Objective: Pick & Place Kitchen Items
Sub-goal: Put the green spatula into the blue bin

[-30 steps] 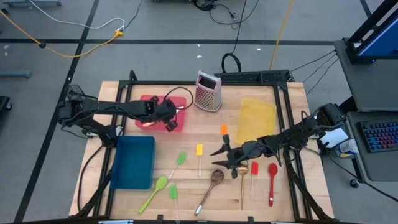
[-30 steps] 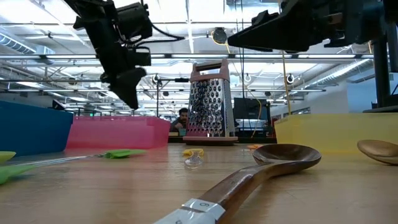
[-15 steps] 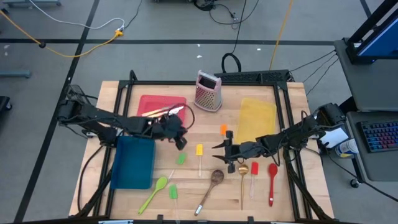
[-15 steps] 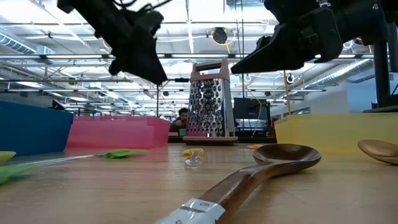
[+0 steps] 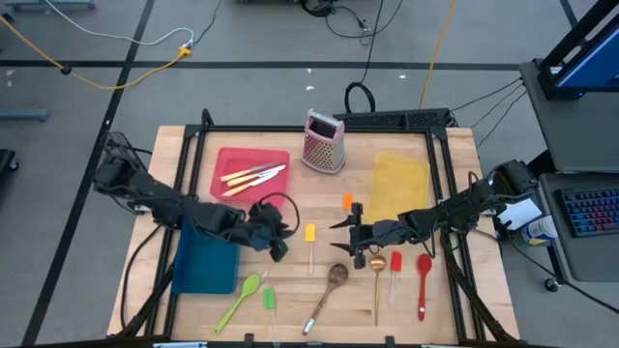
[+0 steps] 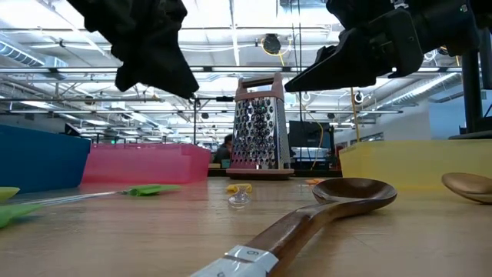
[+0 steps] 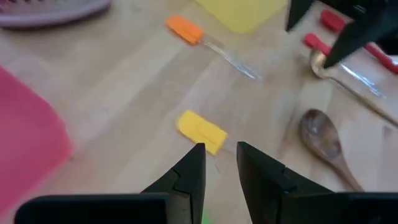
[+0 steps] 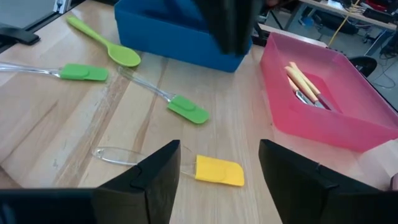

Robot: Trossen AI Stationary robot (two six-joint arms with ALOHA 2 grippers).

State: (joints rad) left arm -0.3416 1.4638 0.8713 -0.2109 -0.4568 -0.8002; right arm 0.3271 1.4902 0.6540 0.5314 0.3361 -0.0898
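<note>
Left gripper point(image 5: 278, 249), fingers narrowly parted and empty, has left the pink tray point(image 5: 228, 158) holding cream-handled knives point(image 5: 253, 175) for the yellow spatula point(image 8: 188, 109); right gripper point(image 5: 340, 239) hovers wider, empty.

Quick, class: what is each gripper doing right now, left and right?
Left gripper: fingers narrowly apart, holding nothing, above the yellow spatula.
Right gripper: open, empty, near the same spatula.
</note>
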